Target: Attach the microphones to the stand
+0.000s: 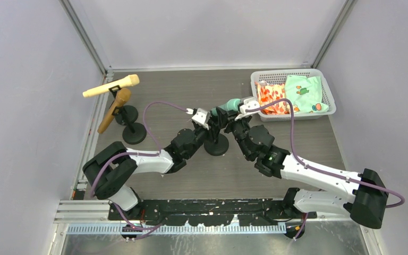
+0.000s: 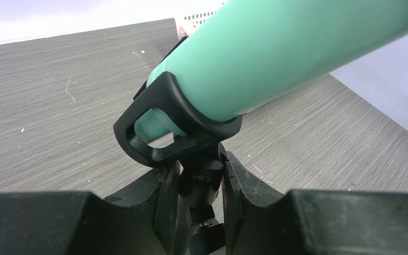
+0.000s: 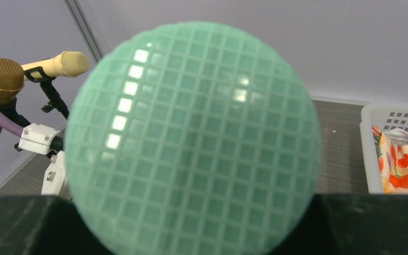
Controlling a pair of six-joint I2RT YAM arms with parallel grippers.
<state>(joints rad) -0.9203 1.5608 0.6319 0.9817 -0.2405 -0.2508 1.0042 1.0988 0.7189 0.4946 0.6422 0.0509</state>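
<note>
The green mic [image 2: 297,58] sits in the clip [image 2: 175,122], long axis rising toward the right pincer [image 3: 191,226] — clamped on it near the head. The left pincer [image 2: 202,183] grips the stand neck [image 2: 201,178] just below.

Three microphones, three stands, two robot arms, two cables, one basket [image 1: 289,74] and two cloths.

The three microphones are each a different colour: a cream-yellow microphone [image 1: 111,86], a golden-brown microphone [image 1: 114,109] and a mint-green microphone [image 1: 229,103]. The three black stands have round bases: a rear left stand [image 1: 127,115], a front left stand [image 1: 134,135] and a middle stand [image 1: 216,144]. There are two arms, a left arm [image 1: 138,162] and a right arm [image 1: 319,178], each with one purple cable: a left cable [image 1: 154,109] and a right cable [image 1: 292,127]. The single white basket holds two folded cloths, an orange-patterned cloth [image 1: 272,98] and a pale green cloth [image 1: 304,91].
</note>
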